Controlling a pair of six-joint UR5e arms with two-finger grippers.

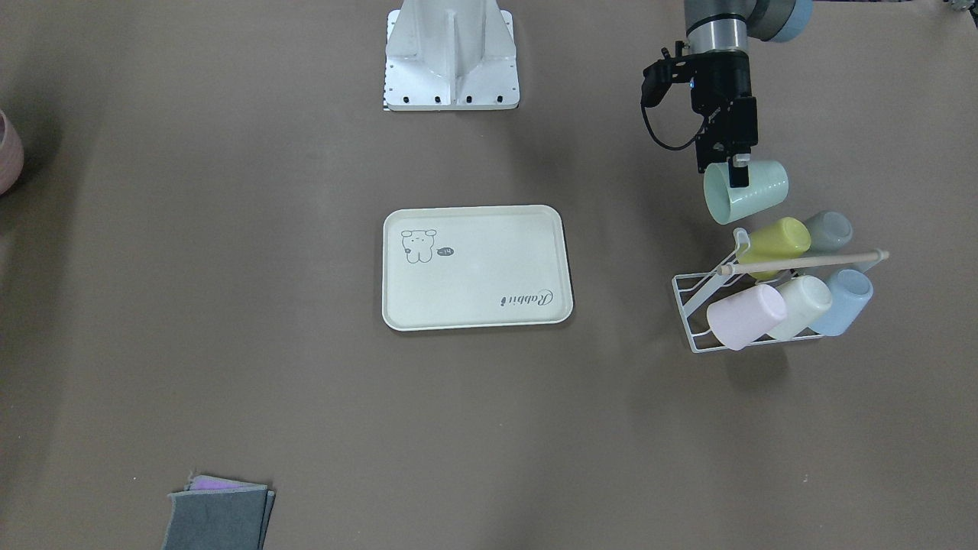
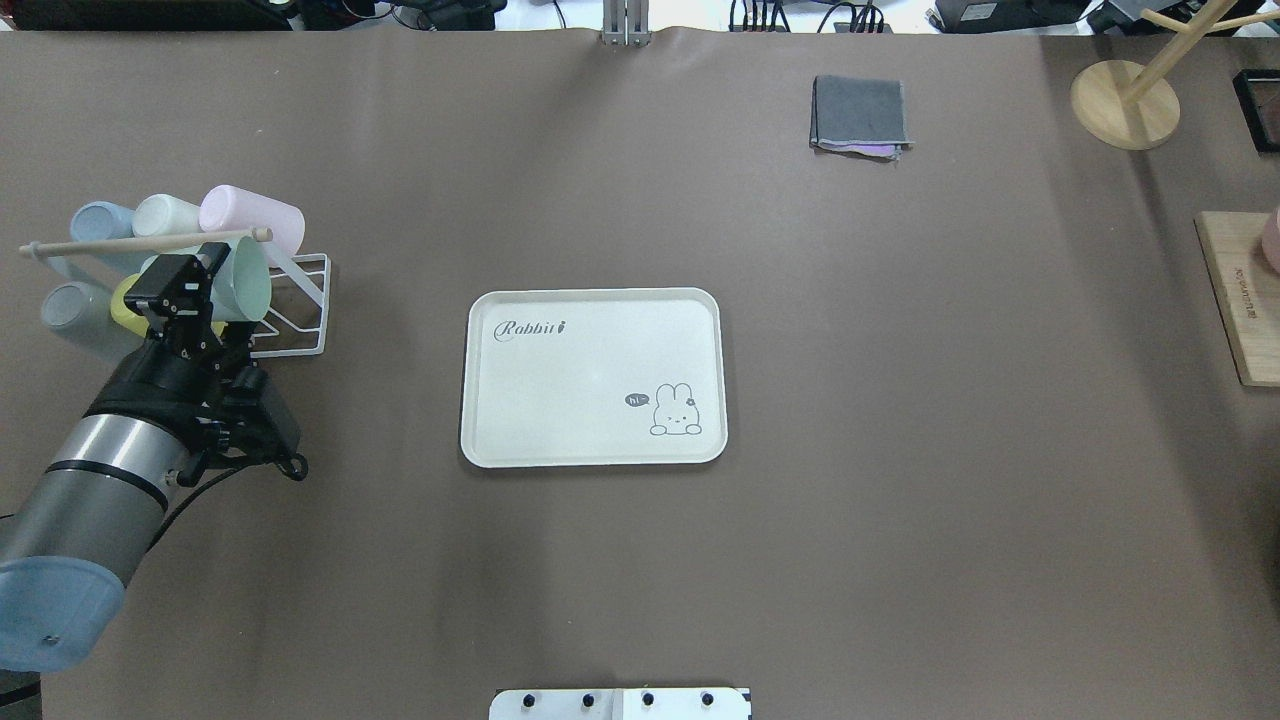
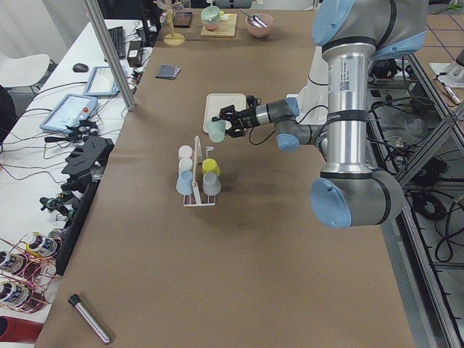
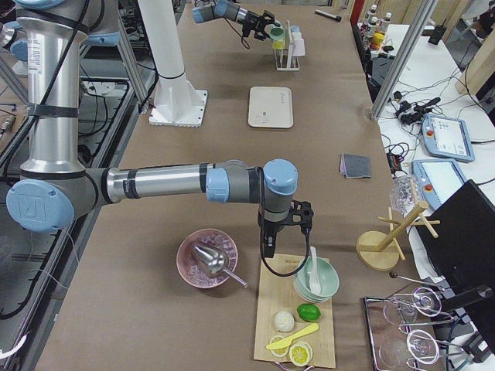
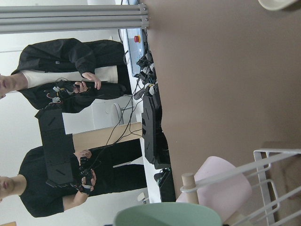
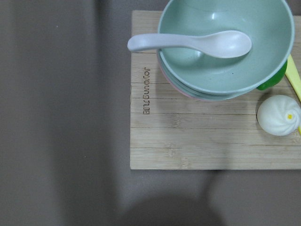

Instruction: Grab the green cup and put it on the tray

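Note:
The pale mint green cup (image 1: pixel 752 192) hangs tilted on its side just off the robot-side end of the cup rack, above the table. My left gripper (image 1: pixel 737 174) is part open, holding it near the rim, with one finger (image 1: pixel 739 169) showing over the mouth. From overhead the green cup (image 2: pixel 248 280) sits at the tip of the left gripper (image 2: pixel 205 285). Its rim (image 5: pixel 167 217) fills the bottom of the left wrist view. The cream tray (image 1: pixel 477 267) lies flat at the table's middle, bare, well apart from the cup. My right gripper (image 4: pixel 267 246) hovers by a wooden board, and I cannot tell its state.
The white wire rack holds yellow-green (image 1: pixel 778 243), grey-blue (image 1: pixel 829 231), pink (image 1: pixel 745 315), cream (image 1: pixel 802 304) and light blue (image 1: pixel 843 300) cups under a wooden rod (image 1: pixel 810 261). A folded grey cloth (image 2: pixel 860 115) lies far off. A board (image 6: pixel 197 141) carries bowls (image 6: pixel 225 52).

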